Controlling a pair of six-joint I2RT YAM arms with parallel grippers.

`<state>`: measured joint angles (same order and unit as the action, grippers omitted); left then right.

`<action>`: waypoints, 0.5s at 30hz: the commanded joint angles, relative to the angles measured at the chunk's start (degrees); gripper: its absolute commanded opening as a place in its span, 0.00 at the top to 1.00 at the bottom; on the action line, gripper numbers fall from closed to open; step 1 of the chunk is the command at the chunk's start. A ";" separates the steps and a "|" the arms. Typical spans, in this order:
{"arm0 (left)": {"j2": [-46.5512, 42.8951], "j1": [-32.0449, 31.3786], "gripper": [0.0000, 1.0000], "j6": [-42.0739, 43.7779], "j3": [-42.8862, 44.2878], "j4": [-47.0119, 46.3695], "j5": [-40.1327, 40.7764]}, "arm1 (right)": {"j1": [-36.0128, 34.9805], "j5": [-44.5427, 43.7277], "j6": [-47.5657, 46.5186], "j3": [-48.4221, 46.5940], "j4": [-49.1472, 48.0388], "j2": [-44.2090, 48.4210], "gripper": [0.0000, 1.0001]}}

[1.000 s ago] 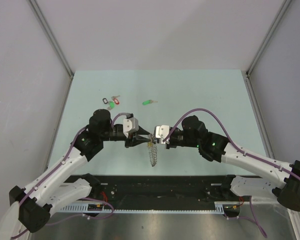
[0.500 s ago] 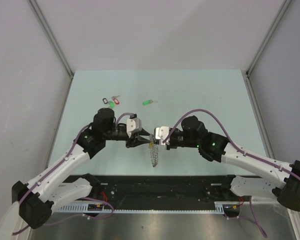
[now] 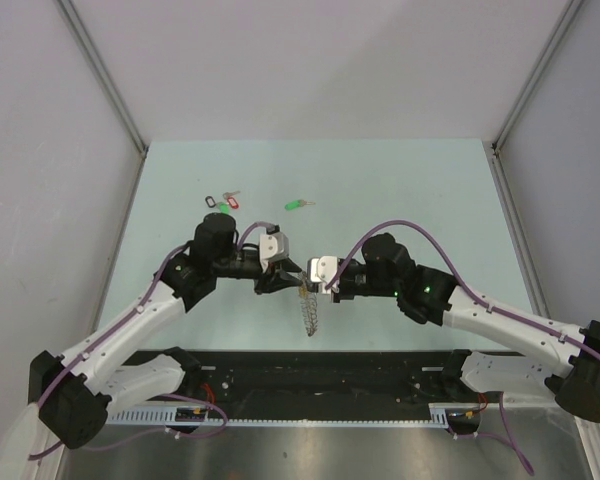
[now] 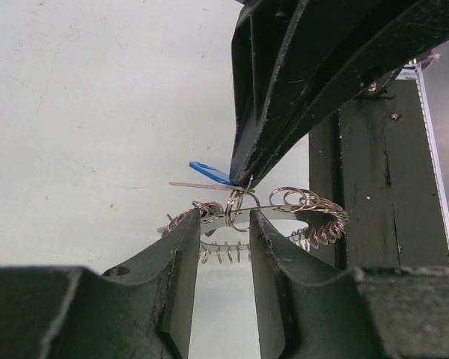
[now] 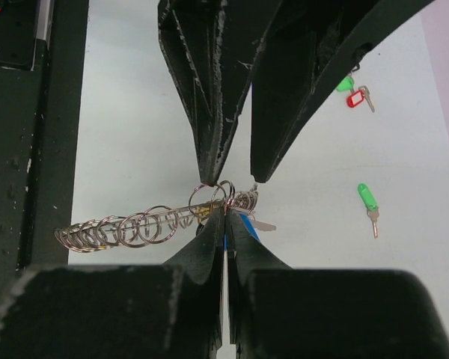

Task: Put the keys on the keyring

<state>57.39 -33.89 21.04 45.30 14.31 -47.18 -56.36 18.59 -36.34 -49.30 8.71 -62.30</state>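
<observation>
Both claws meet well above the desk (image 3: 410, 200) near the middle of its near edge, tips almost touching. The right claw (image 5: 226, 217) is pinched fully closed on the blue-tagged key (image 4: 209, 173). The blue tag shows as a sliver between its fingers in the right wrist view and sticks out behind the tips in the left wrist view. The left claw (image 4: 224, 218) is partly open, fingers either side of a small loop at the end of the keyring (image 5: 127, 228); can't tell if they press the wire. The keyring stretches from the claw tips toward the near edge as a long coil of loops; resting or lifted, unclear. The green-tagged key (image 5: 367, 199) lies alone toward the far edge, about centre, well apart from the claws. The bunch of three keys (image 3: 223, 205) sits left of it, toward the far-left corner; the right wrist view catches only its red and green tags. The top view hides the contact point under the two claws; the left wrist view misses the loose keys. Key blade and loops overlap, so whether the key is threaded is unclear.
</observation>
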 commanded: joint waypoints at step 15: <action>3.17 -0.13 1.00 1.38 4.54 2.49 -5.12 | -1.21 0.75 -1.89 -0.62 -2.65 1.83 1.00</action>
<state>60.93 -33.98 21.30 47.29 17.06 -49.30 -57.12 18.90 -37.36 -49.30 9.15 -62.24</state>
